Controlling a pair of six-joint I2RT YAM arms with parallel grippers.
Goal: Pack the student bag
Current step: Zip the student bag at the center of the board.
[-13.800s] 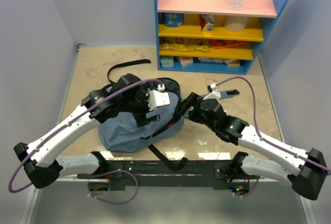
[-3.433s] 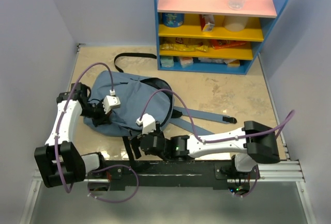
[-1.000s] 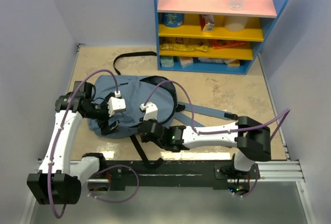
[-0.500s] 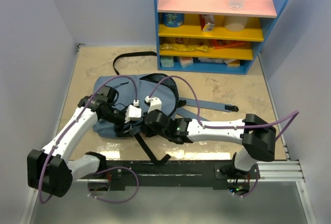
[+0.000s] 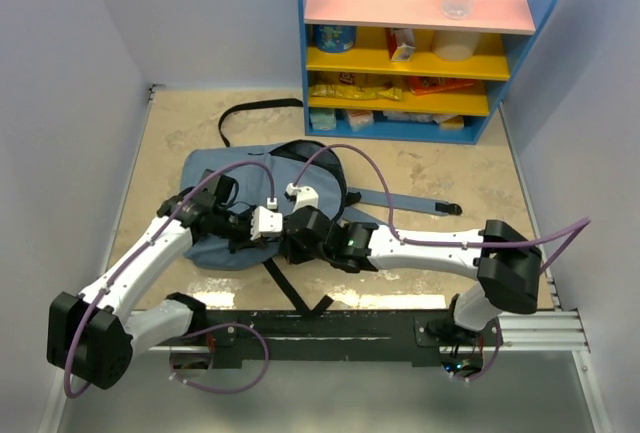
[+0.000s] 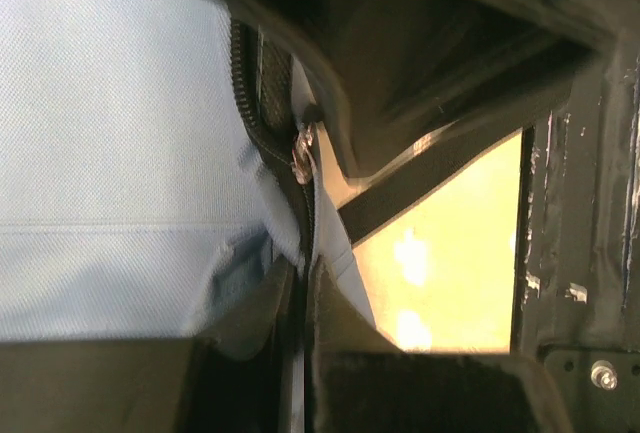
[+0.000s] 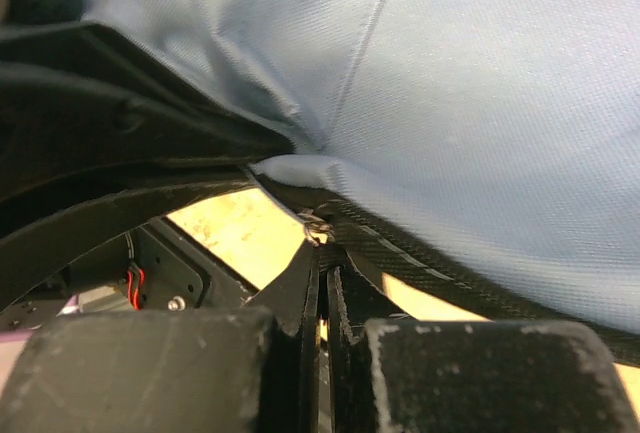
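OK, both claws sit at the near rim of the bag (image 5: pixel 235 178). The left claw (image 6: pixel 300 303) is closed, clamped on a fold of bag cloth just beside the zip teeth (image 6: pixel 245 83). The right claw (image 7: pixel 322 283) is closed too, its tips pinched on what looks like the zip pull (image 7: pixel 318 224).

My read is that you're on opening the zip. Use the left claw as the anchor: hold the cloth taut and don't lift. Draw the right claw slowly along the line of teeth, not across it, so the pull doesn't slip from the tips. Soft cloth will likely bunch ahead of the slider. If it puckers, stop and re-tension.

In the top view the bag lies flat on the table (image 5: pixel 430 173), left of centre. Its body spreads from the claws toward 11–12 o'clock, and a black strap (image 5: pixel 290 288) trails off at 5 o'clock. The claws meet at the bag's 5 o'clock rim, tips nearly nose to nose.
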